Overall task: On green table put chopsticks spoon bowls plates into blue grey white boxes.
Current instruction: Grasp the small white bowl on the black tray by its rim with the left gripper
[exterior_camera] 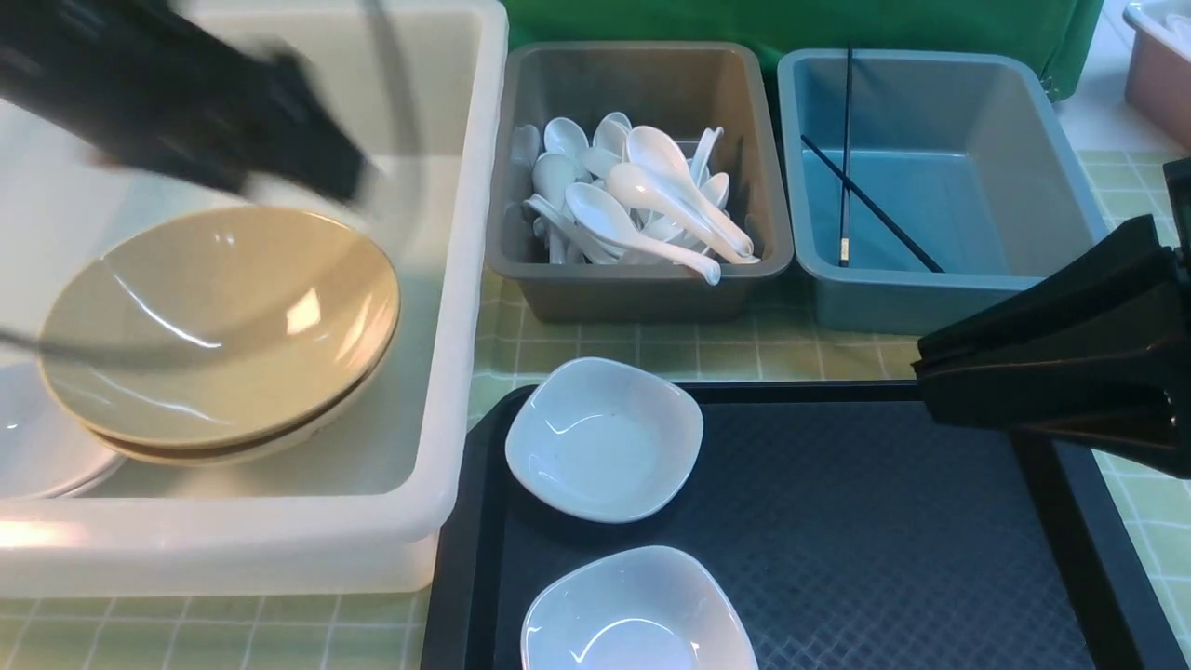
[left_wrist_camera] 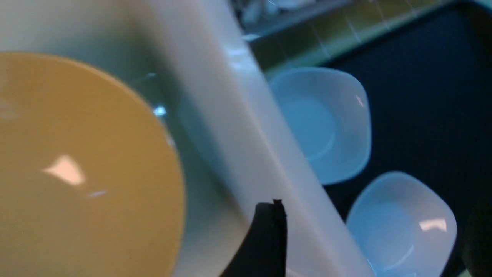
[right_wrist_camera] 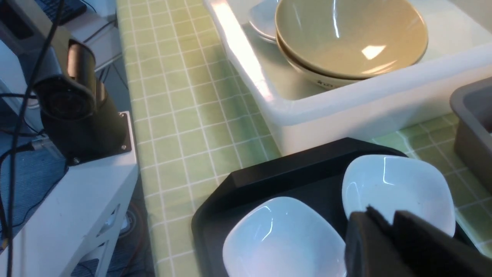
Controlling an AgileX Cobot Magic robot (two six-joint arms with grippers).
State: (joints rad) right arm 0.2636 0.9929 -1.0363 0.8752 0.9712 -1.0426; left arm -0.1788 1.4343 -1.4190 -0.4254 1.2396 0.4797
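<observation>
- Two small glossy white rounded-square dishes are left for you: the far plate (exterior_camera: pixel 603 437) and the near plate (exterior_camera: pixel 637 614). They lie close together on the black textured tray (exterior_camera: pixel 837 540), just beside the large milky white plastic box (exterior_camera: pixel 456 279) on the green-checked bench (exterior_camera: pixel 651 349).
- Expect them to be light, rigid, slick and easy to chip. Pinch the raised rim, one finger inside and one outside.
- Your right hand (exterior_camera: pixel 923 372) hangs by the tray's right edge, fingers together and empty.
- Your left hand (exterior_camera: pixel 354 181) is a blur above the stacked wide tan bowls (exterior_camera: pixel 219 316) in the white box; its fingers stand wide open.

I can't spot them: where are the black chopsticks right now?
In the front view, the chopsticks lie crossed inside the blue box, back right, next to the grey box of spoons.
</observation>
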